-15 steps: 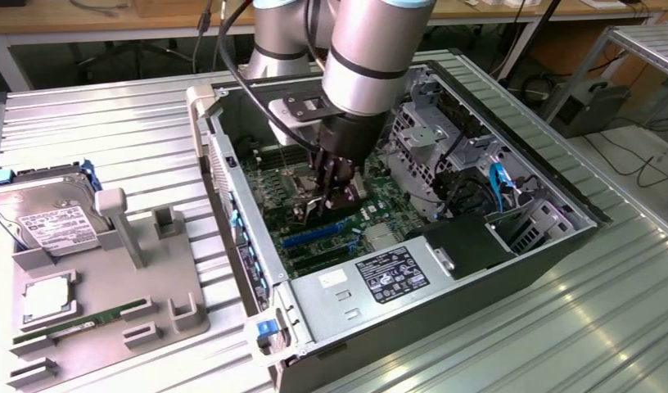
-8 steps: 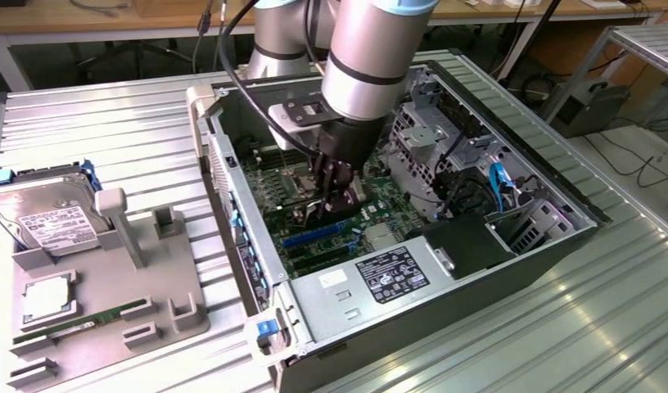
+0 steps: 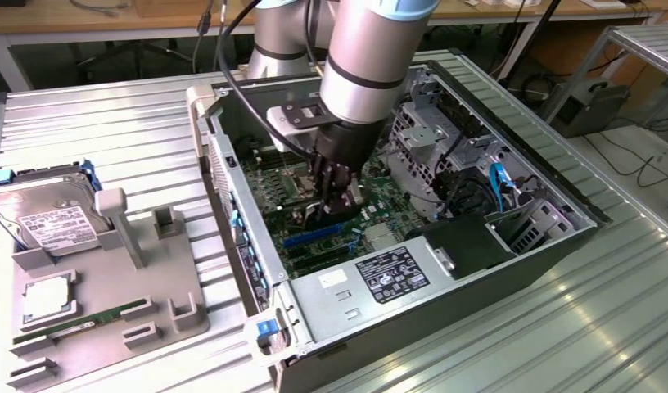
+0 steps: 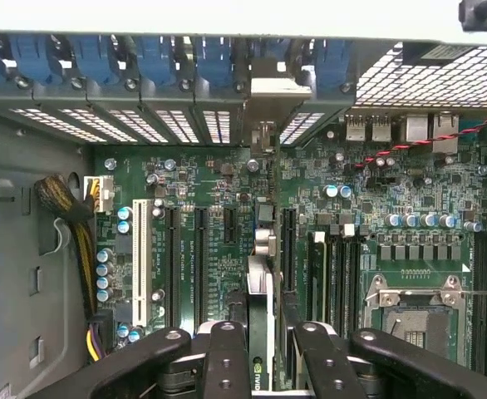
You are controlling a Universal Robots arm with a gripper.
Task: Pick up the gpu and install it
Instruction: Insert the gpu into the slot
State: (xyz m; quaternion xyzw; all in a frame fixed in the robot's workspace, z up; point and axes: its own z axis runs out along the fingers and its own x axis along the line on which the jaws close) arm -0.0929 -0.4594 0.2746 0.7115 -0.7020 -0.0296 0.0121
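The claw (image 4: 260, 353) is closed on the gpu (image 4: 261, 283), held edge-down inside the open computer case (image 3: 498, 131), just above the motherboard (image 4: 393, 174). If the card's edge sits off its slot, or its silver bracket (image 4: 280, 90) misses the rear opening, pressing down would likely jam or bend it. The wrist view shows card, slots and bracket in line; the exterior view shows the parts holder (image 3: 105, 303) beside the case on the desk (image 3: 596, 327).

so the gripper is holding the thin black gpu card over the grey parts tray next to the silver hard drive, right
Not quite: the exterior view shows the gripper holding the thin black gpu card down inside the open grey computer case, over the green motherboard; the silver hard drive lies apart.
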